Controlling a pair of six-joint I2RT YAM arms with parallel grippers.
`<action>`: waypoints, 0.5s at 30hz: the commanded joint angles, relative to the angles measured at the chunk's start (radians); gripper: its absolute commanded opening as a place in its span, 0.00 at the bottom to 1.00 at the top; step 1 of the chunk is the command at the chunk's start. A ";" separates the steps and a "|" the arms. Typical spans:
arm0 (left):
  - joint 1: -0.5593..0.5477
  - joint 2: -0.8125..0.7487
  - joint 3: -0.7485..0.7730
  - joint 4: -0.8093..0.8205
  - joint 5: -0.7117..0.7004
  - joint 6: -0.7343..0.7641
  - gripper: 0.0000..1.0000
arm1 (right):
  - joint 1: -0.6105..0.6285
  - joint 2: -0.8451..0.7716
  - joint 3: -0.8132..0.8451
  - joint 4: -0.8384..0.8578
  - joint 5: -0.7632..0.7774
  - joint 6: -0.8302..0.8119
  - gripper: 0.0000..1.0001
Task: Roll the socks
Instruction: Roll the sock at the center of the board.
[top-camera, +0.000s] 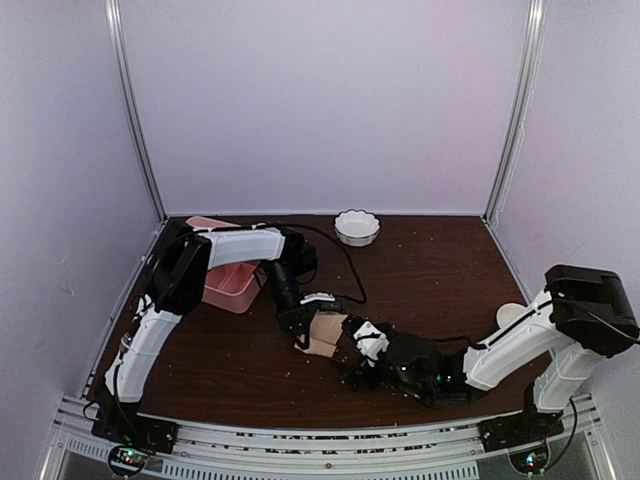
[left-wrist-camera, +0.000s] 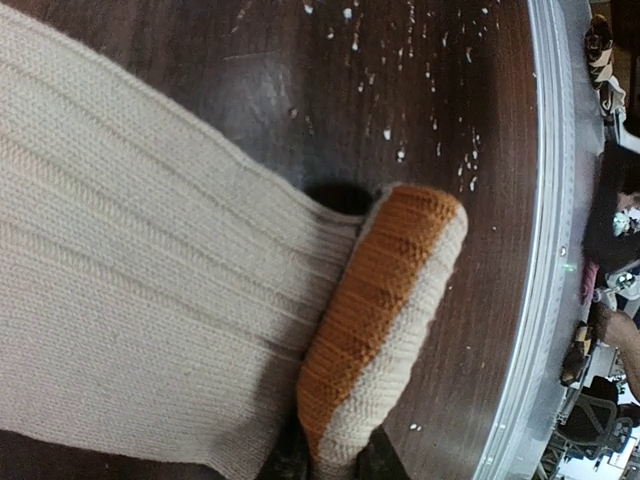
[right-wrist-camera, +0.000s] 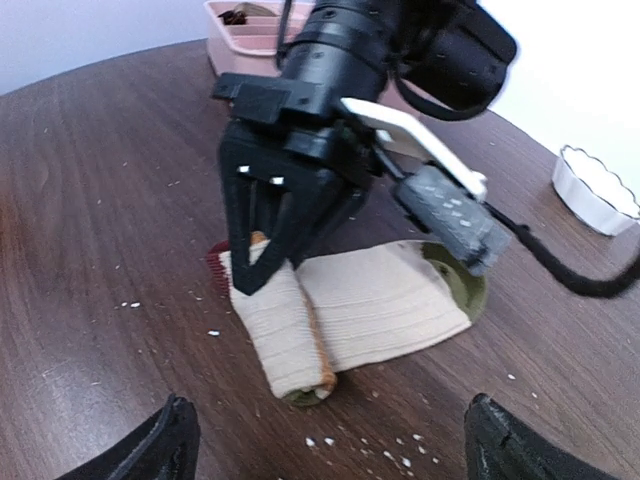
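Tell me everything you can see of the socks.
The socks are soft ribbed knit, pale beige. An orange-brown layer shows in the fold, with a dark red edge at one end and an olive patch at the other. They lie flat on the dark wooden table, one end wound into a short roll. The left gripper pinches that roll from above. The right gripper is open, short of it, touching nothing.
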 joint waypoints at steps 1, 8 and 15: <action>0.000 0.102 0.002 -0.037 -0.112 -0.016 0.15 | 0.014 0.105 0.098 -0.034 -0.036 -0.201 0.87; 0.000 0.114 0.010 -0.066 -0.116 -0.004 0.16 | -0.054 0.253 0.275 -0.126 -0.164 -0.317 0.58; 0.000 0.116 0.013 -0.068 -0.125 0.002 0.19 | -0.085 0.325 0.363 -0.222 -0.252 -0.336 0.33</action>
